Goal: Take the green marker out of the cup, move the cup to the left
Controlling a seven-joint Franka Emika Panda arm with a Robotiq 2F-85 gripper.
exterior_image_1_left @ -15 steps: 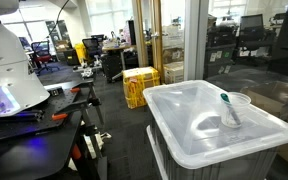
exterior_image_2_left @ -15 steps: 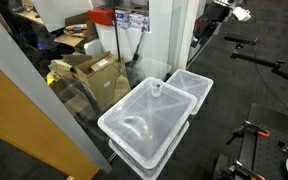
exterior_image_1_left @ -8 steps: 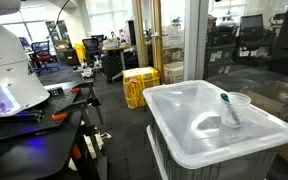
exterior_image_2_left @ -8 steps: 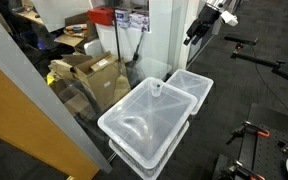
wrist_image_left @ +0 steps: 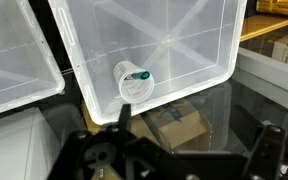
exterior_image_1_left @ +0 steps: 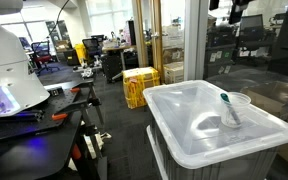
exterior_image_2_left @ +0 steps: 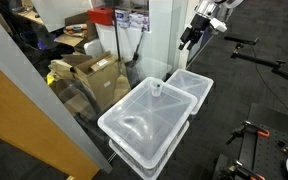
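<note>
A clear plastic cup (exterior_image_1_left: 234,111) stands on the translucent lid of a large storage bin (exterior_image_1_left: 189,125), near its far corner. A green-capped marker (exterior_image_1_left: 225,99) stands in the cup. Both also show in an exterior view, the cup (exterior_image_2_left: 156,89) on the bin lid (exterior_image_2_left: 134,120). In the wrist view I look down on the cup (wrist_image_left: 130,84) with the marker's green cap (wrist_image_left: 141,75) inside it. My gripper (exterior_image_2_left: 189,36) hangs high in the air above and beyond the bin, far from the cup; only its lower part shows in an exterior view (exterior_image_1_left: 235,12). Its jaws stand wide apart and empty (wrist_image_left: 179,150).
A second lidded bin (exterior_image_2_left: 196,84) sits right beside the first. Cardboard boxes (exterior_image_2_left: 92,70) lie behind a glass wall (exterior_image_1_left: 244,50). Yellow crates (exterior_image_1_left: 140,86) stand on the floor, and a workbench with tools (exterior_image_1_left: 29,112) is off to the side.
My gripper has come down and toward the bin, entering the top of one exterior view. The cup and marker have not moved.
</note>
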